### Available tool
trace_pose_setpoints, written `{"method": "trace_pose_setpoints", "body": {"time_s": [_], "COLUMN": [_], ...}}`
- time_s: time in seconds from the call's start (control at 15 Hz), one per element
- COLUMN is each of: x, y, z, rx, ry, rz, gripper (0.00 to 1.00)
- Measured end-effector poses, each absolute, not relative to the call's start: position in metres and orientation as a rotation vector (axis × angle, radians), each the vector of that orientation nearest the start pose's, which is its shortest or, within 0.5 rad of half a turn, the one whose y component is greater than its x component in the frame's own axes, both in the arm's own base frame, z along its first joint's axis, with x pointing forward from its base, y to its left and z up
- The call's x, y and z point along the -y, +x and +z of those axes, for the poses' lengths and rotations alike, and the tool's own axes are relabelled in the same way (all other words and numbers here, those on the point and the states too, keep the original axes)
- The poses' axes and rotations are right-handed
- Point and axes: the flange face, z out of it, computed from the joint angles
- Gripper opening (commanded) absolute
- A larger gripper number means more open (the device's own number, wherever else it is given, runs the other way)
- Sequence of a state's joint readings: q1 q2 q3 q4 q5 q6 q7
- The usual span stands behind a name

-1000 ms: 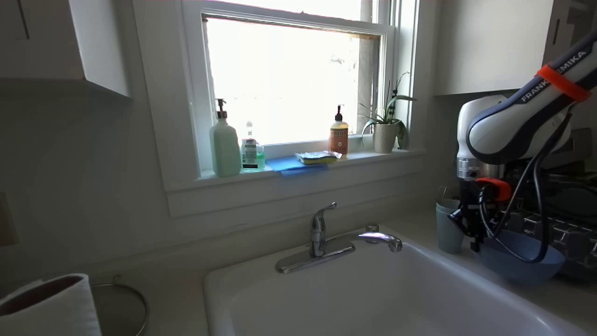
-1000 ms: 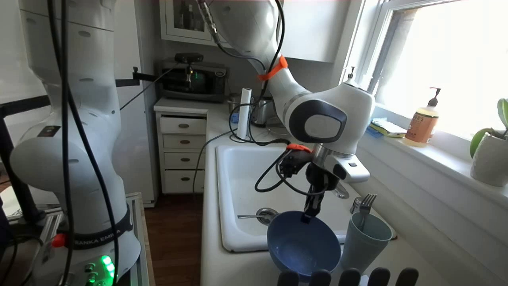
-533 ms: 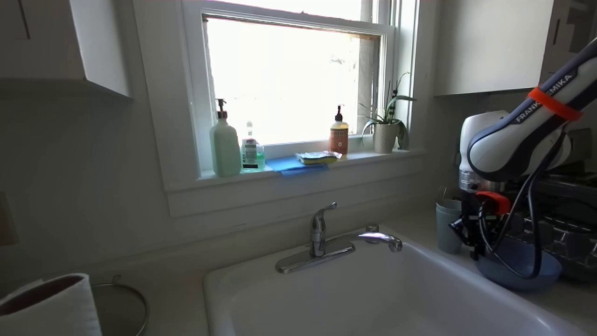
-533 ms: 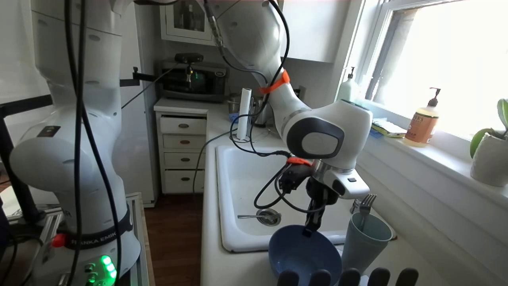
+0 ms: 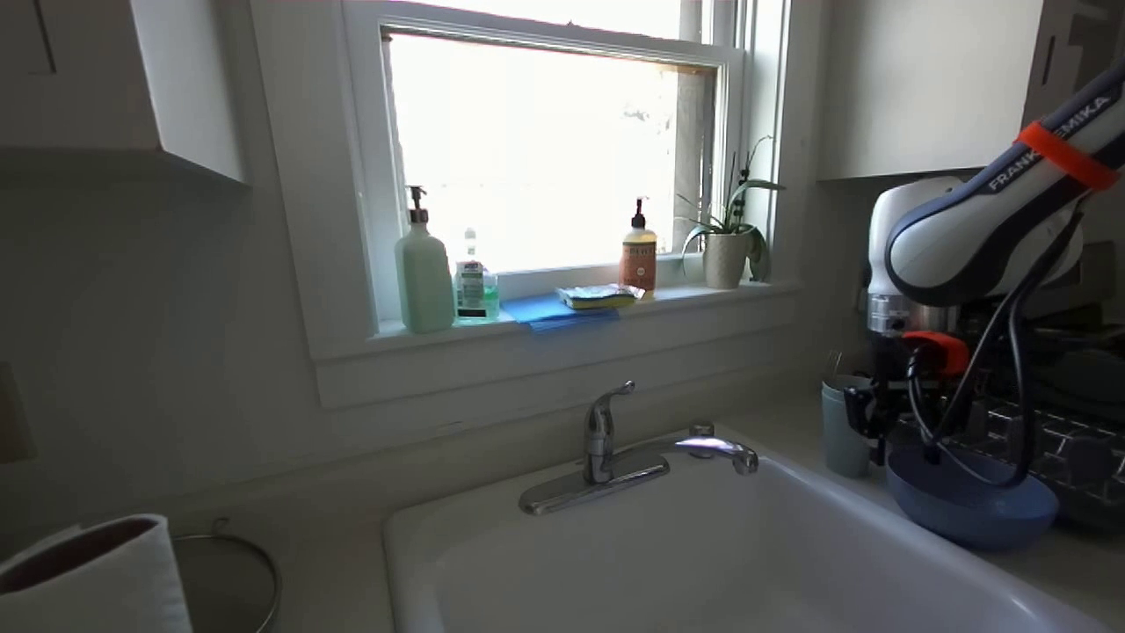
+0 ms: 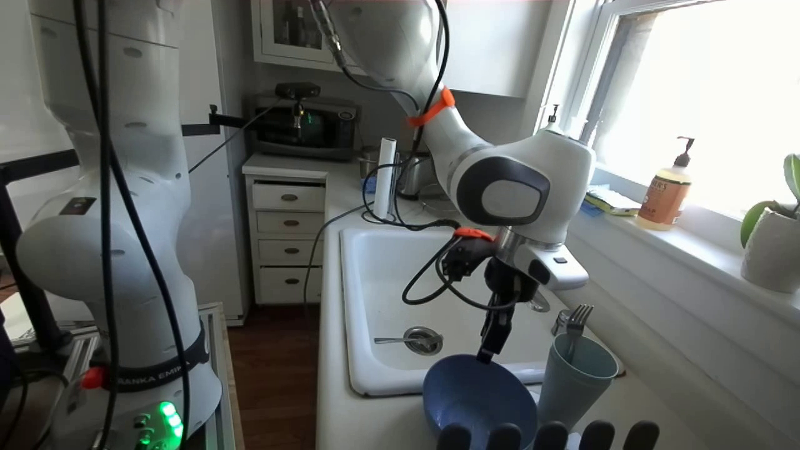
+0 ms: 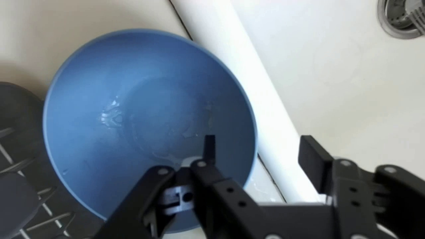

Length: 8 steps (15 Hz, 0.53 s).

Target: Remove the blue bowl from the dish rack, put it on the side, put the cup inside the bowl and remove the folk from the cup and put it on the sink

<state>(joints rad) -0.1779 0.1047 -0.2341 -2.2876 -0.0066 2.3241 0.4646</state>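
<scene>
The blue bowl (image 7: pixel 142 96) rests upright on the counter between the dish rack (image 5: pixel 1046 435) and the sink (image 6: pixel 364 350). My gripper (image 7: pixel 255 152) stands open over the bowl's sink-side rim, one finger above the bowl's inside and the other out past the rim; nothing is clamped between them. In both exterior views the fingertips hang just above the bowl. The pale cup (image 6: pixel 572 387) stands upright beside the bowl, toward the window wall. The fork (image 6: pixel 578 322) leans in the cup with its tines up.
Another fork (image 6: pixel 390 340) lies at the drain (image 6: pixel 428 340) in the basin. Dark rack prongs (image 6: pixel 503 437) rise close to the bowl. The chrome faucet (image 5: pixel 600 440) is at the sink's back edge. Bottles, such as the orange soap bottle (image 5: pixel 638 259), stand on the windowsill.
The bowl was lowered onto the counter while gripped at its rim. The gripper has since opened, let go of it and risen a little.
</scene>
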Motion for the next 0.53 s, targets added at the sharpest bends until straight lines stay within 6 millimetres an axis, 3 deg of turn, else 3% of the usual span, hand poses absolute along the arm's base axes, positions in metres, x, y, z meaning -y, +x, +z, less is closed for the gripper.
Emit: {"method": "trace_pose_setpoints", "body": {"time_s": [0.27,0.53], "x": [0.223,0.273], "y": [0.469,0.465], "z": [0.363,0.415], "rx": [-1.37,-1.51], "ry": [-2.869,-2.817], "rz": [0.069,-0.064], "gripper": [1.0,1.0]}}
